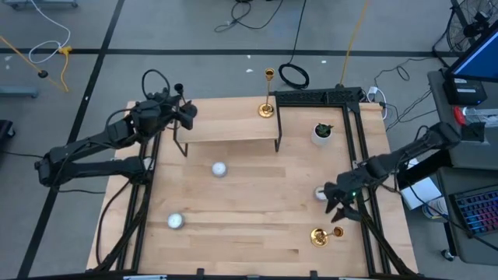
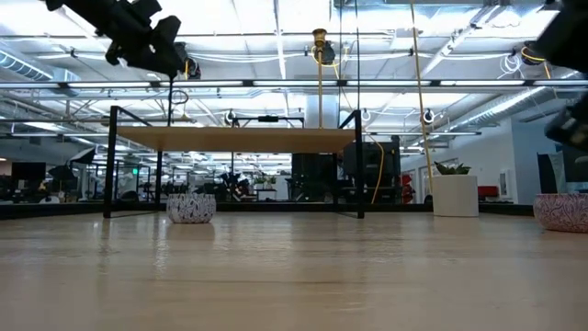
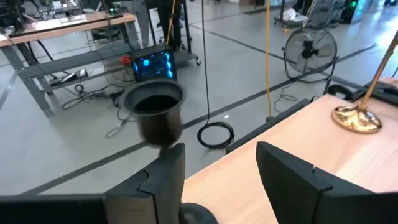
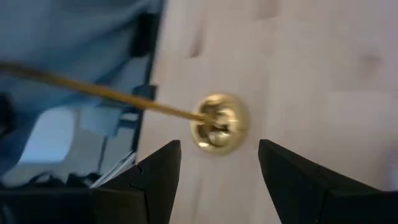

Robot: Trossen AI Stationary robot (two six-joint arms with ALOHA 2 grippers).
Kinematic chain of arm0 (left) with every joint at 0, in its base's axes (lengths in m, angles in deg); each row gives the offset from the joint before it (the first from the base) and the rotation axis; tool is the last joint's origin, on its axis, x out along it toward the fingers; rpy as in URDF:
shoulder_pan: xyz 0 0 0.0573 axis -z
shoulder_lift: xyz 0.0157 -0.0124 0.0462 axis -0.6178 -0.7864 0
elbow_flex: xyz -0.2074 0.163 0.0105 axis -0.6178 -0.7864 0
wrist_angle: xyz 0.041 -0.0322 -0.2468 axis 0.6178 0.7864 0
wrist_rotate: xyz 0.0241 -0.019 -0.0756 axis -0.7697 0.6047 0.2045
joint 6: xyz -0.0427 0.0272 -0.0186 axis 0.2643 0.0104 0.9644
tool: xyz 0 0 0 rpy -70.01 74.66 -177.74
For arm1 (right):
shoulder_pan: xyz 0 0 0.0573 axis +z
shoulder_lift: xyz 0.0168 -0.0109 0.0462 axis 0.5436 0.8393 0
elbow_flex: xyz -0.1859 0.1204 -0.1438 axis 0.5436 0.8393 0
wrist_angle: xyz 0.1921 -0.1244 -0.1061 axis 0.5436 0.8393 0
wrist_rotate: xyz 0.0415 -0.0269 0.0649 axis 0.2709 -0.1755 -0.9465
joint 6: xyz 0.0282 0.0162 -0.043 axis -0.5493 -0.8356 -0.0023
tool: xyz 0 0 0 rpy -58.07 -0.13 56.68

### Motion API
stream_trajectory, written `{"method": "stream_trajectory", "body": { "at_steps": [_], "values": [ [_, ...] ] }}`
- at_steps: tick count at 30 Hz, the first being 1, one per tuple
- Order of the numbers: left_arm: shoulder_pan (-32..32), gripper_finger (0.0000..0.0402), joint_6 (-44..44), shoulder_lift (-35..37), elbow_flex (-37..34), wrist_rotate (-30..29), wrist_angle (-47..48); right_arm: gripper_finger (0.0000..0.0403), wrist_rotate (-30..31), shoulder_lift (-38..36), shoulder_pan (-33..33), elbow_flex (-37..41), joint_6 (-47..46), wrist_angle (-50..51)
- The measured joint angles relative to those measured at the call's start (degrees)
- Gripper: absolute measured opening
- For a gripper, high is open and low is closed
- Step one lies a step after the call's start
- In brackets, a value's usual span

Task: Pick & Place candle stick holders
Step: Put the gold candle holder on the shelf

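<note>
On the tabletop (image 1: pixel 257 210) are 2 gold candle stick holders (image 1: pixel 267 95) and 1 black holder (image 3: pixel 155 115); left hand (image 1: pixel 187 113) and right hand (image 1: pixel 339 208) both part open.

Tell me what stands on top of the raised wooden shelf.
On the raised wooden shelf, a gold candle stick holder stands at its right end; a black holder sits at the left end by the open left hand. The black holder's base is covered.

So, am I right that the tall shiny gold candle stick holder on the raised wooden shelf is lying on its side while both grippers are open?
Not quite: the tall shiny gold candle stick holder on the raised wooden shelf stands upright, as the low view shows. Both the left gripper and the right gripper are indeed open.
</note>
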Motion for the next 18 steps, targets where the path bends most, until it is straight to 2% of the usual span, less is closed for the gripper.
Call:
{"method": "stream_trajectory", "body": {
  "at_steps": [5,10,18],
  "values": [
    [0.1,0.0205,1.3,0.3,0.0,0.0,-0.1,0.0212,-2.8,0.1,5.6,9.7,-0.2,-22.0],
    [0.1,0.0205,2.8,0.3,0.0,0.0,-0.1,0.0212,4.9,0.0,11.0,16.0,8.2,-38.7],
    [0.1,0.0205,3.1,0.3,0.0,0.0,-0.2,0.0212,16.5,1.2,16.9,17.7,20.6,-43.5]
  ]
}}
